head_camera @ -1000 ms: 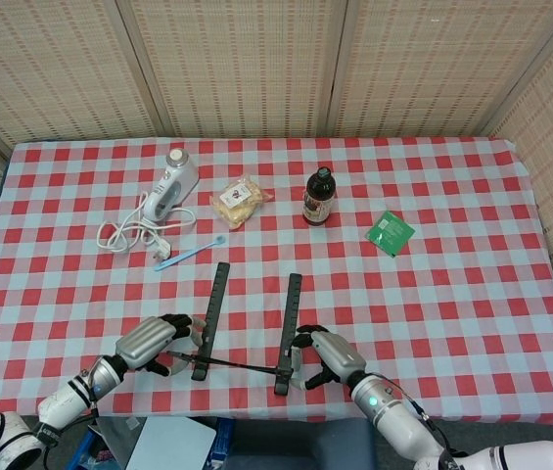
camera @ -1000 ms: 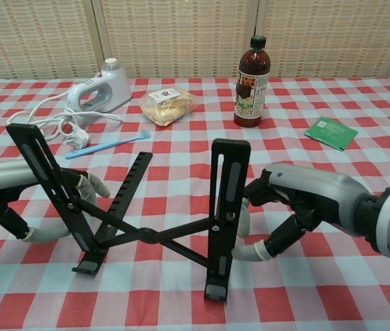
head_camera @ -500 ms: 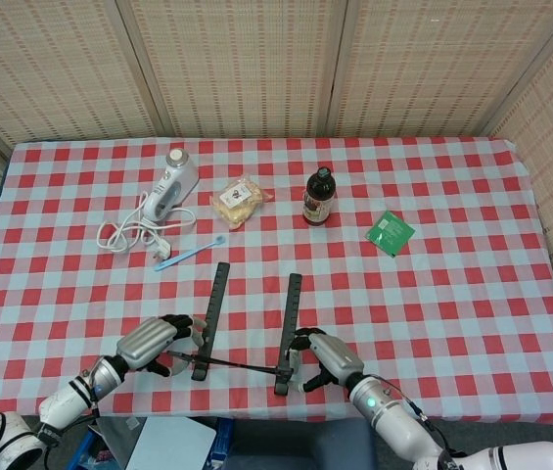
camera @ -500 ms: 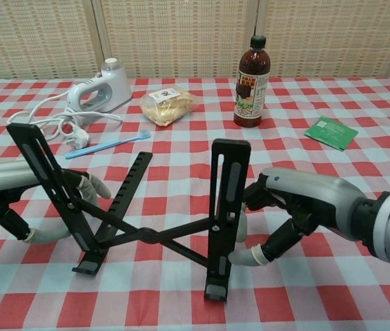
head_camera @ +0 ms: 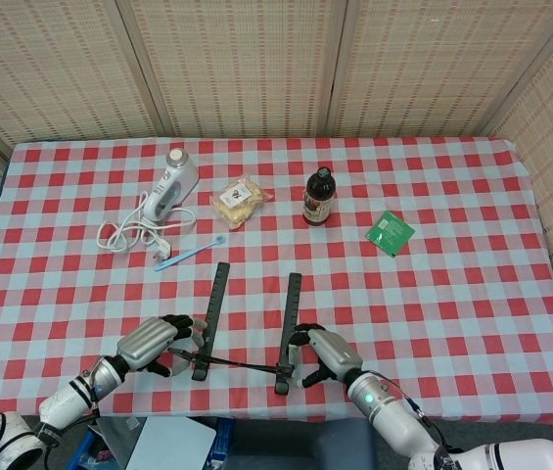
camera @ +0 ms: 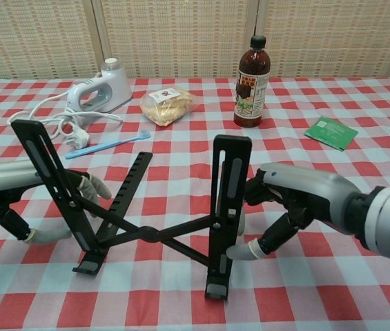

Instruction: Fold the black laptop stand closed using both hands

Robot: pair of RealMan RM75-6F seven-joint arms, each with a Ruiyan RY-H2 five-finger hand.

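Observation:
The black laptop stand (head_camera: 289, 313) stands spread open near the table's front edge, its two bars joined by crossed struts (camera: 150, 234). Its left bar (camera: 51, 181) tilts up and leans left; its right bar (camera: 228, 186) is upright. My left hand (head_camera: 154, 343) wraps the left bar from the outside, with fingers (camera: 91, 186) showing behind it. My right hand (camera: 298, 200) curls around the right bar from the right, thumb tip against its lower edge and fingers behind it.
Behind the stand lie a blue toothbrush (head_camera: 190, 254), a white hand mixer (head_camera: 173, 186) with its cord, a snack bag (head_camera: 239, 201), a dark sauce bottle (head_camera: 318, 197) and a green packet (head_camera: 390, 233). The table's front edge (head_camera: 256, 409) is just below the hands.
My right hand has moved left and kept its thumb and fingers about as open as before at the right bar. The left bar has shifted slightly to the right; the left hand has held its grip.

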